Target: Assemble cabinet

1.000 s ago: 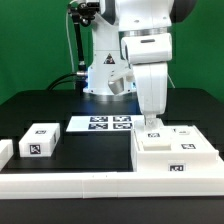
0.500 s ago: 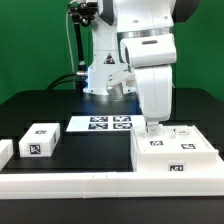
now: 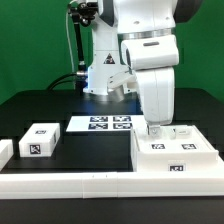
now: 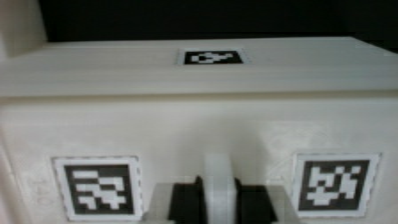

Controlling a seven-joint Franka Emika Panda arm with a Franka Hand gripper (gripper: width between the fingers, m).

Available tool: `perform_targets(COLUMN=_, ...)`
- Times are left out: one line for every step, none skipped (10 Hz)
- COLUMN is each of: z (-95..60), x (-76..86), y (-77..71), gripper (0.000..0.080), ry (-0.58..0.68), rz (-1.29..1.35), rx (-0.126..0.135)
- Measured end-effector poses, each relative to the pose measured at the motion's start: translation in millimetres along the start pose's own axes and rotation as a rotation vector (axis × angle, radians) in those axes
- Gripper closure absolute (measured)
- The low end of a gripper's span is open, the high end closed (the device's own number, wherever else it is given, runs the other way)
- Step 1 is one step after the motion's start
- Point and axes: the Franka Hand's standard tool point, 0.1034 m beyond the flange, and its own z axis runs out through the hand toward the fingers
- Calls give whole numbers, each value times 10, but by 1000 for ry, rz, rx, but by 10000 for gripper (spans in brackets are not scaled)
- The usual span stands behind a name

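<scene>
Robot arm (image 3: 150, 60): one, at 12 o'clock.
Cabinet box (image 3: 175, 158): one, at 4 o'clock.
Loose drawer blocks: two, at 8 o'clock; whole block (image 3: 38, 140), cut-off block (image 3: 4, 150) at the frame edge.
Marker board (image 3: 100, 123): one, centre, bearing four tags.
Border rail (image 3: 70, 185): one, at 6 o'clock.
Wrist-view tags (image 4: 212, 57): three, all on white faces.

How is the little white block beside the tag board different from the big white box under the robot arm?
The little block is far smaller than the cabinet box. The block is chunky; the box is wide and low. Both are white with black-and-white tags.
</scene>
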Motion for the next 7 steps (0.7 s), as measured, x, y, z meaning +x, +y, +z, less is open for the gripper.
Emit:
perform_targets(z=-1, x=-1, y=0, gripper=738, ry=-2, rz=-1, rx=12)
perform_targets(z=-2, x=-7, y=0, gripper=738, ry=-3, rz=-1, rx=13)
perform_targets(z=3, x=-9, y=-6, gripper=738, ry=-3, rz=-1, rx=14)
perform_targets(z=4, x=-10, y=-8, gripper=650, ry=-3, rz=0, rx=14)
perform_targets(z=3, x=-12, y=-8, gripper=500, ry=-3, rz=0, rx=14)
perform_targets(z=-59, x=-17, y=6, gripper=500, ry=-6, rz=3, rx=5)
perform_targets(z=-185, x=-9, y=-11, gripper=348, ry=-15, rz=14, rx=-10)
